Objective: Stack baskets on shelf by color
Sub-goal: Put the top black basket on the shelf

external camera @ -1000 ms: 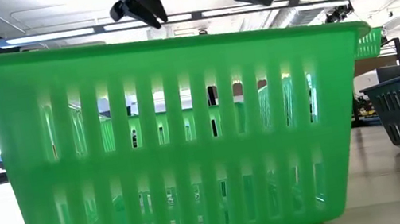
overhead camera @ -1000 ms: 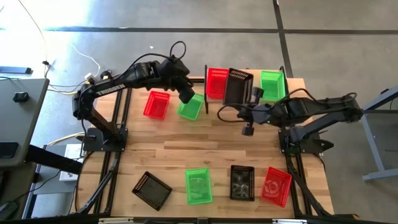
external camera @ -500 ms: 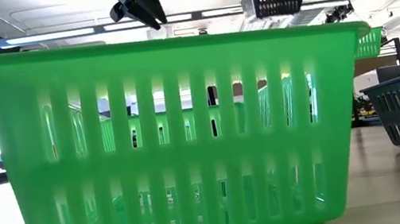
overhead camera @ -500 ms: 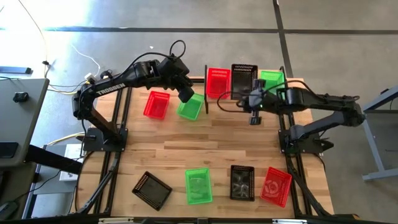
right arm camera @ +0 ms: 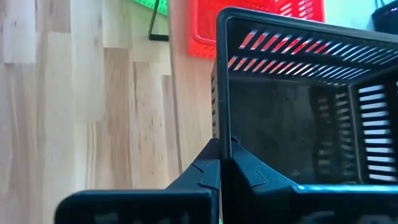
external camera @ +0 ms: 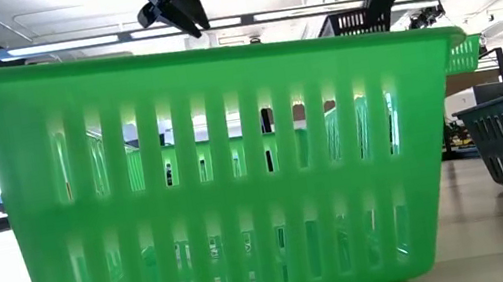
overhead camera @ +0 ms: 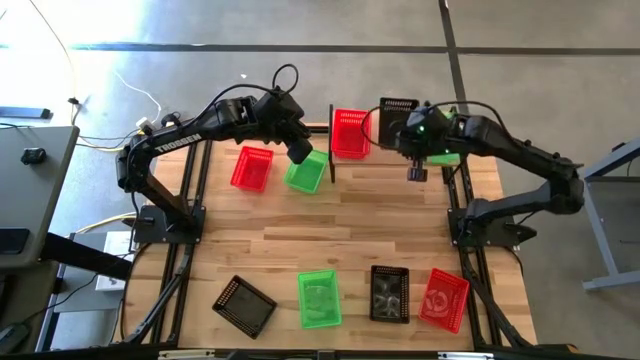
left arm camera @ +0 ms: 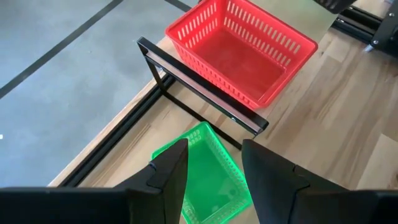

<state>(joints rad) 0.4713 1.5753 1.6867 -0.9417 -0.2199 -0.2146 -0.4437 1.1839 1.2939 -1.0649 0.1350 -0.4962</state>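
On the shelf [overhead camera: 331, 150] at the far edge a red basket [overhead camera: 350, 133] sits on its bottom. A green basket [overhead camera: 445, 152] shows to its right, mostly under my right arm. Between them my right gripper [overhead camera: 404, 132] is shut on a black basket [overhead camera: 397, 108]. My left gripper [overhead camera: 300, 152] hangs open over a green basket [left arm camera: 208, 177] that rests on the table left of the shelf, its fingers apart above it. A red basket [overhead camera: 251, 168] sits left of that one. My right gripper pinches one wall of the black basket just under its rim [right arm camera: 219, 134], one finger inside and one outside. The fingers slant down from the table's right side. The basket is held over the shelf; whether its bottom touches the shelf I cannot tell.
Along the near edge stand a black basket [overhead camera: 243, 303], a green one [overhead camera: 319, 298], another black one [overhead camera: 389, 293] and a red one [overhead camera: 443, 298]. The green one fills the low view [external camera: 217, 177]. The table's middle [overhead camera: 330, 225] is bare wood.
My right gripper has swung from the table's middle toward the far edge, carrying the black basket in over the shelf between the red and green baskets. The basket has turned from a slant to square with the shelf.
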